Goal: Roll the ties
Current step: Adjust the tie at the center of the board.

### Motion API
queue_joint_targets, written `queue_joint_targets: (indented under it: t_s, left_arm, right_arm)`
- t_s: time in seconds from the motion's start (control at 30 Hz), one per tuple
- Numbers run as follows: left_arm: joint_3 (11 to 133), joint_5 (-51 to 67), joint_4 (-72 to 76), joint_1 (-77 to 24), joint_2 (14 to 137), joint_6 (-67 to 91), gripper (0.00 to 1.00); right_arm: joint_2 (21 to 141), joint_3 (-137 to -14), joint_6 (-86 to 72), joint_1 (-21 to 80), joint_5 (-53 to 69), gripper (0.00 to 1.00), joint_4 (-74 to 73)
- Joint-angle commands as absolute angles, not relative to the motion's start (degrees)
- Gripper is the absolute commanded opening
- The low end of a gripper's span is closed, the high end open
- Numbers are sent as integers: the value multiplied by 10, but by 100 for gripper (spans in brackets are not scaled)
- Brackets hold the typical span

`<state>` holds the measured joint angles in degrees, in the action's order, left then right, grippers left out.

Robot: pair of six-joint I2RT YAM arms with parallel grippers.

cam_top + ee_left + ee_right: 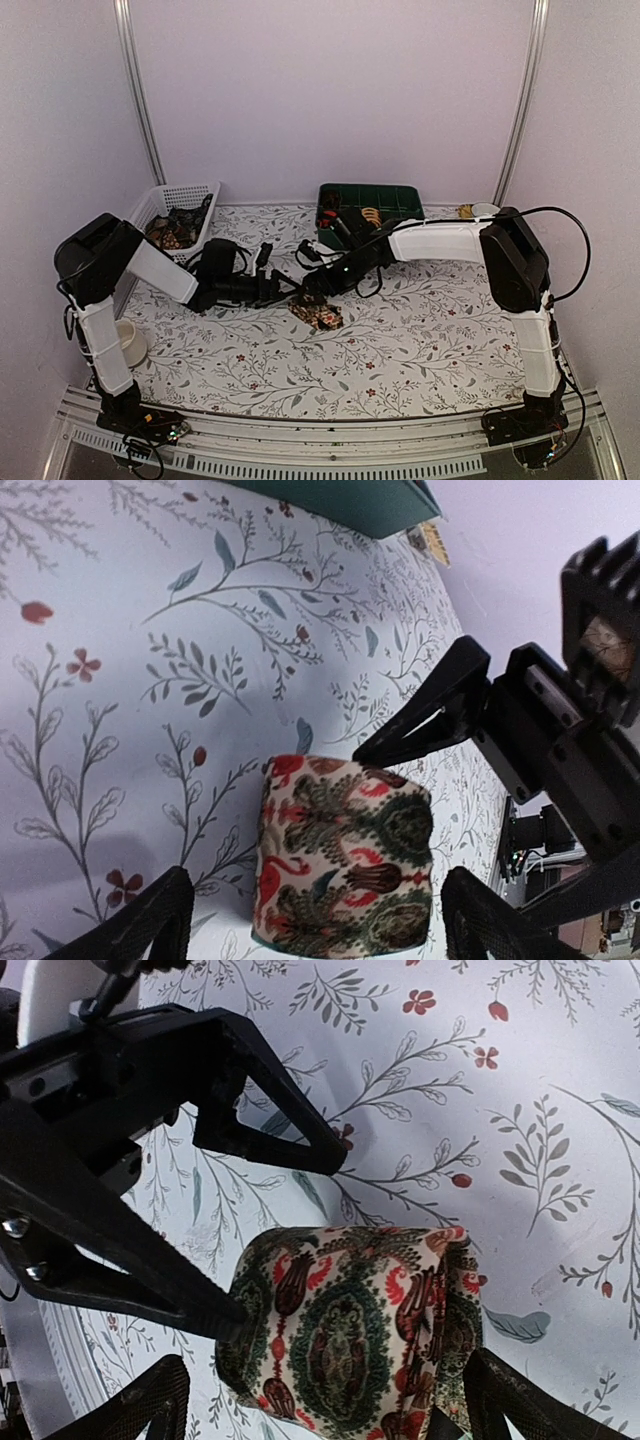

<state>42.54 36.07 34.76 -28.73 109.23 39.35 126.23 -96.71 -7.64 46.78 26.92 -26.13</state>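
Cream-green-red patterned tie (316, 314), rolled, on floral tablecloth (430, 340). Sits between left gripper (315, 885) fingers, spread wide, unclamped. Right gripper (325, 1380) fingers likewise apart, straddling same roll from opposite side.

Between your left jaws sat a rolled tie (345, 860) of matt woven cloth, finely textured, soft and rounded at its folds. Those jaws looked like matt black plastic, slightly grainy, and your right jaws opposite looked the same. Under both, the surface (120, 680) wore a smooth, matt printed covering that looked like cloth. Well beyond the jaws, the green tray (400, 200) looked like hard plastic with a mild sheen, and the white basket (180, 193) like moulded plastic mesh.
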Motion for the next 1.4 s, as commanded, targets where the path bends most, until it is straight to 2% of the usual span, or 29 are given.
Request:
queue_joint_targets:
  t_s: [0.0, 0.17, 0.53, 0.8, 1.37]
  left_arm:
    - [461, 381, 337, -283, 1089, 393, 86]
    - [479, 393, 319, -283, 1109, 388, 87]
    - [497, 410, 290, -291, 1155, 372, 82]
    - [503, 410, 282, -296, 1163, 368, 80]
    - [512, 437, 282, -299, 1180, 366, 78]
  right_arm:
    - [1184, -960, -70, 460, 236, 96, -264]
    - [1140, -932, -75, 460, 230, 96, -250]
    - [1069, -832, -104, 460, 300, 87, -146]
    - [1132, -816, -157, 460, 389, 74, -69]
    - [1219, -781, -184, 460, 393, 71, -47]
